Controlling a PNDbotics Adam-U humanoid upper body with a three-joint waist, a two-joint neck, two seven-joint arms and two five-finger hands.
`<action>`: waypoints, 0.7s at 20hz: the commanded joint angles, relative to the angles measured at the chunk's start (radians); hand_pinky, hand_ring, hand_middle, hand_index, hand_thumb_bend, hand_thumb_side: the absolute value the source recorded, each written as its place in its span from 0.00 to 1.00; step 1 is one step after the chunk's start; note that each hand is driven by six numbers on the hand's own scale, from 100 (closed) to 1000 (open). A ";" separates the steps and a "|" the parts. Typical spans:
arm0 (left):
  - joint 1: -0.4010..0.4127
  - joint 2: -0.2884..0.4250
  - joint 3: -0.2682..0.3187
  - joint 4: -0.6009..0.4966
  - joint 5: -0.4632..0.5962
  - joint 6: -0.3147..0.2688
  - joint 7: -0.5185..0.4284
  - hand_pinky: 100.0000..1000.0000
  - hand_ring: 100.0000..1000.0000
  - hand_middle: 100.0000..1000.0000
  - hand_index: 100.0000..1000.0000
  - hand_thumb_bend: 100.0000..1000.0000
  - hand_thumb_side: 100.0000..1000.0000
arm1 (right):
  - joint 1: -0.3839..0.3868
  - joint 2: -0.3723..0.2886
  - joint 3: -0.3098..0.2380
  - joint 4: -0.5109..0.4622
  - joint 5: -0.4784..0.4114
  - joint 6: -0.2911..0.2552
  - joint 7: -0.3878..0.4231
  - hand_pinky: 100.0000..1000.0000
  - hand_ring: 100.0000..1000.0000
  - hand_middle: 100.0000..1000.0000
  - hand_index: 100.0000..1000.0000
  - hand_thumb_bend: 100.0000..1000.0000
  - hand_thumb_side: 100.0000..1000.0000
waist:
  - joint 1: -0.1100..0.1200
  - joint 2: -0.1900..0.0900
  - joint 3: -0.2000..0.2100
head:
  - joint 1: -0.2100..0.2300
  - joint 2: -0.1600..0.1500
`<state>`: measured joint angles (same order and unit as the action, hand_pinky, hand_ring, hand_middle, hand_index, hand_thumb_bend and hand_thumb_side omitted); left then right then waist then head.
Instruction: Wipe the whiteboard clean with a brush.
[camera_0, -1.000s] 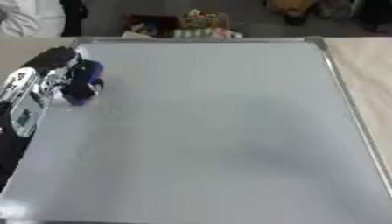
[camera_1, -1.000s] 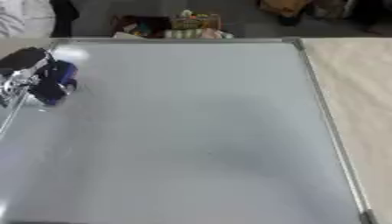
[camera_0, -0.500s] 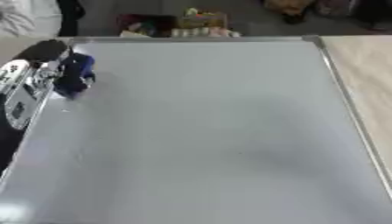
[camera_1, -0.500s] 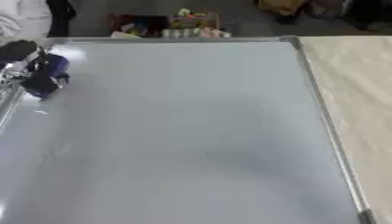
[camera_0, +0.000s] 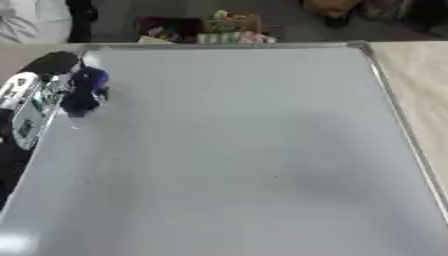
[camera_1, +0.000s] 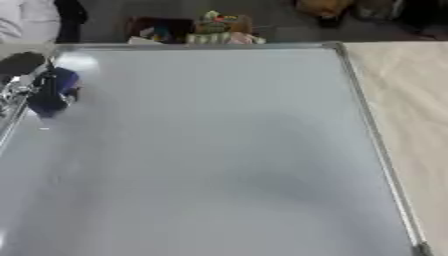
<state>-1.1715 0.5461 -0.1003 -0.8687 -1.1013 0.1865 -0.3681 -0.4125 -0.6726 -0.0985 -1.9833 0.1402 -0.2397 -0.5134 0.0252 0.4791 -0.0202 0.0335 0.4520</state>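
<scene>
The robot's left hand (camera_0: 39, 97), fingers curled around a dark blue brush (camera_0: 83, 92), presses it upright near the far left corner of the smooth, metal-framed whiteboard (camera_0: 245, 150).

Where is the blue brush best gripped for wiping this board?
Probably around its upper body, from the board's left edge: the brush stands on the whiteboard near the far left corner, and the left hand already reaches it from that side.

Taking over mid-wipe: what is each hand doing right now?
Left hand: shut on the blue brush, at the whiteboard's upper left.
Right hand: not in view.
</scene>
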 joint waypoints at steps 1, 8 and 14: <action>-0.016 0.027 0.011 0.003 -0.004 -0.002 -0.024 0.28 0.41 0.34 0.12 0.10 0.24 | -0.005 -0.014 -0.016 -0.017 0.004 -0.002 -0.005 0.82 0.80 0.80 0.87 0.00 1.00 | -0.004 -0.023 -0.001 | 0.003 -0.011; -0.012 0.025 0.013 0.006 0.014 -0.013 -0.062 0.31 0.42 0.36 0.27 0.09 0.25 | -0.004 -0.014 -0.017 -0.017 0.001 -0.003 -0.010 0.82 0.80 0.80 0.87 0.00 1.00 | -0.006 -0.026 0.003 | 0.005 0.002; -0.010 0.025 0.015 0.006 0.043 -0.018 -0.080 0.31 0.42 0.36 0.37 0.09 0.28 | -0.004 -0.014 -0.017 -0.017 -0.002 -0.004 -0.010 0.82 0.80 0.80 0.87 0.00 1.00 | -0.010 -0.030 0.008 | 0.015 0.012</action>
<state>-1.1744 0.5461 -0.0894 -0.8641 -1.0664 0.1698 -0.4390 -0.4119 -0.6722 -0.1038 -1.9833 0.1397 -0.2436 -0.5211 0.0186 0.4782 -0.0122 0.0433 0.4575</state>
